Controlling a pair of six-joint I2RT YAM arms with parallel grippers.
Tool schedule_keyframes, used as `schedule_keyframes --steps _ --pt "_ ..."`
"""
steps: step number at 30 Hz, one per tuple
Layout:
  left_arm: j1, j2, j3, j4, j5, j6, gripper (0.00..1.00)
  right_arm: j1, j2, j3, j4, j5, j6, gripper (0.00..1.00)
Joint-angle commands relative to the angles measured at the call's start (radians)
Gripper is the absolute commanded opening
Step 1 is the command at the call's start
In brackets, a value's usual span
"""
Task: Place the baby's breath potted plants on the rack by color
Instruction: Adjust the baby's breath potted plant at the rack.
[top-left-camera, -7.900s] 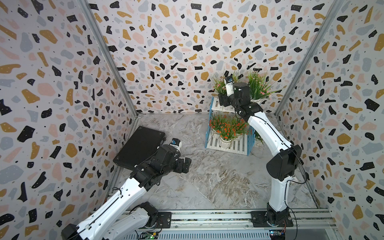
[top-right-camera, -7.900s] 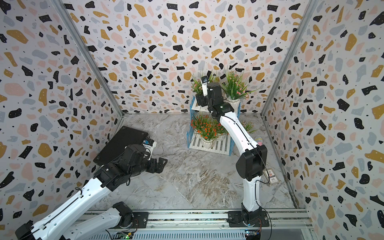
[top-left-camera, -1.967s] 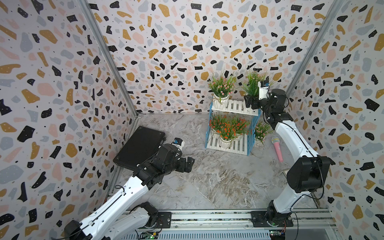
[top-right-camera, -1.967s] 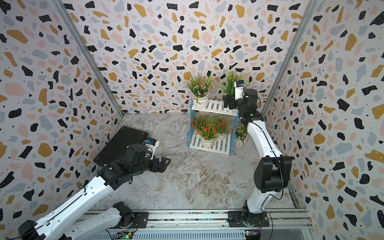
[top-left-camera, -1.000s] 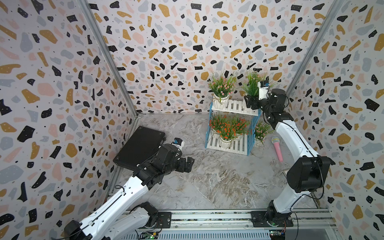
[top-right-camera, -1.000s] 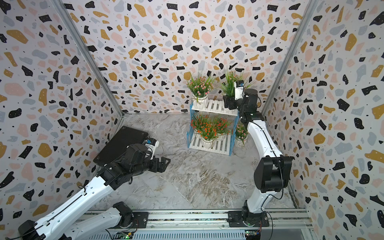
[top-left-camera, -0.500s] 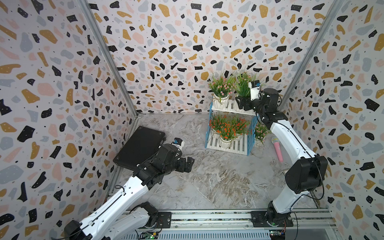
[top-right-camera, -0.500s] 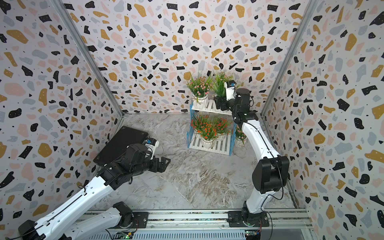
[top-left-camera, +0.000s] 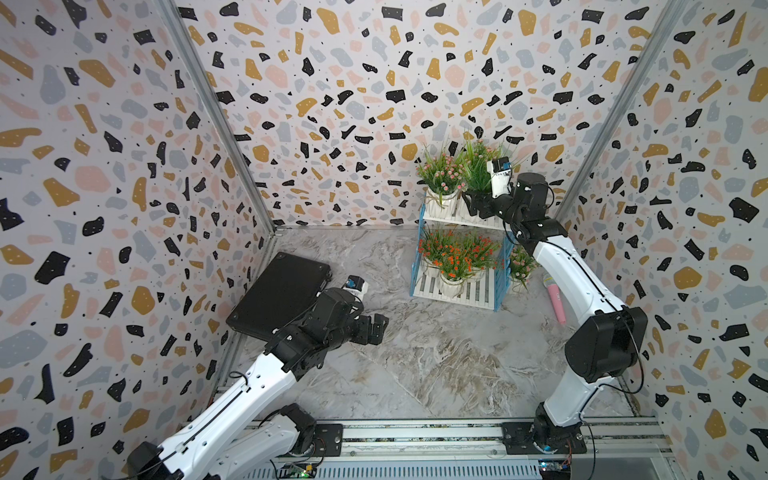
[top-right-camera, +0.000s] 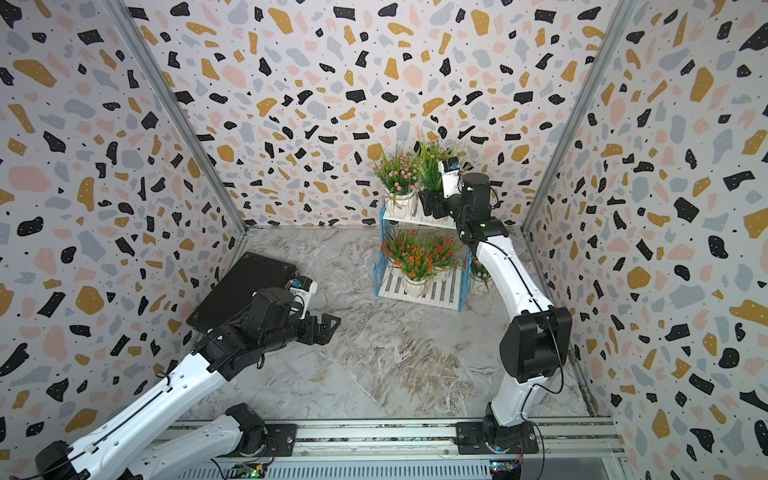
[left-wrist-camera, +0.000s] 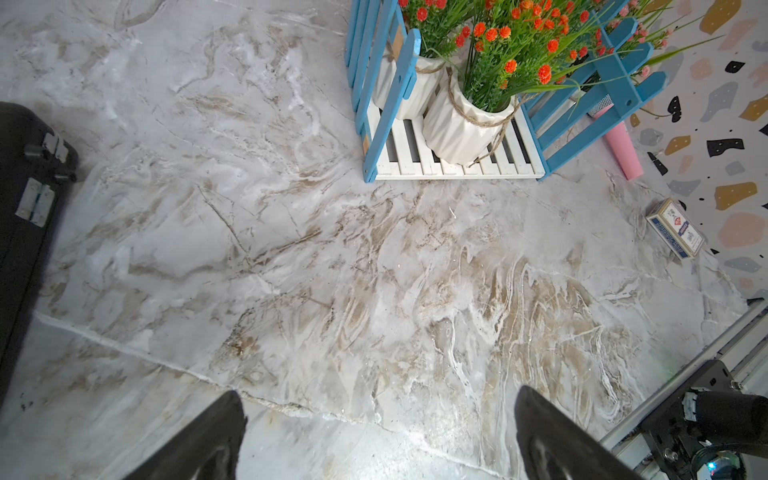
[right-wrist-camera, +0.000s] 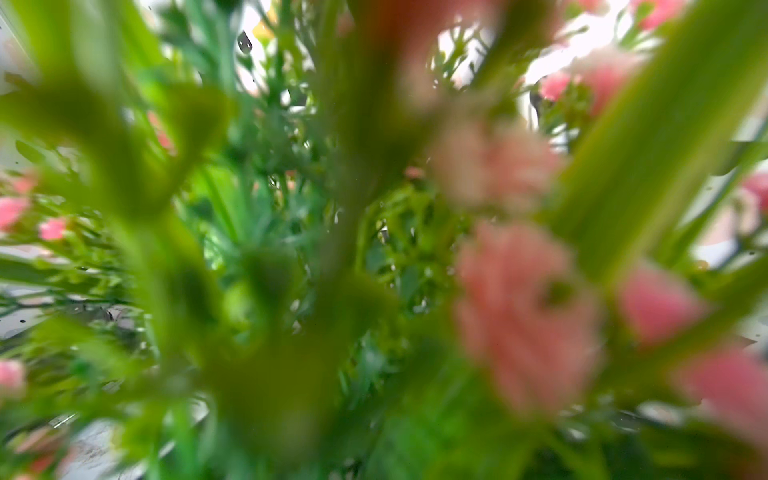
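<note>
The rack (top-left-camera: 478, 293) stands at the back right, with white slats and blue side frames. Orange-red baby's breath potted plants (top-left-camera: 453, 266) fill its lower tier, and their white ribbed pots (left-wrist-camera: 461, 129) show in the left wrist view. A pink plant (top-left-camera: 442, 174) stands at the left of the top tier. Beside it, over the top tier, my right gripper (top-left-camera: 473, 203) is shut on the pot of another pink plant (top-left-camera: 478, 166). Its blurred leaves and blossoms (right-wrist-camera: 519, 307) fill the right wrist view and hide the jaws. One more pink plant (top-left-camera: 519, 266) stands on the floor right of the rack. My left gripper (top-left-camera: 376, 328) hangs open and empty over the floor.
A flat black case (top-left-camera: 278, 295) lies at the left behind my left arm. A pink microphone (top-left-camera: 556, 301) lies on the floor right of the rack, under my right arm. A small blue and white box (left-wrist-camera: 675, 228) lies by the right wall.
My right gripper has carried the pink plant leftward over the top tier, close to the pink plant standing there. The left arm has not moved.
</note>
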Motion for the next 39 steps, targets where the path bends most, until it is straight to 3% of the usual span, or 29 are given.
schedule_keyframes --steps 1,11,17,39 --pt "0.001 -0.012 0.009 0.016 -0.008 0.004 0.99 0.009 -0.012 0.074 0.060 0.005 -0.015 0.67" --pt "0.001 -0.011 0.011 0.012 -0.013 0.012 0.99 0.020 0.018 0.084 0.057 0.002 -0.018 0.70" --pt "0.001 -0.010 0.013 0.015 -0.008 0.013 0.99 0.023 0.005 0.068 0.046 -0.005 -0.033 0.99" --pt "0.001 -0.003 0.006 0.027 0.007 0.006 0.99 0.020 -0.147 -0.033 -0.015 0.036 -0.076 1.00"
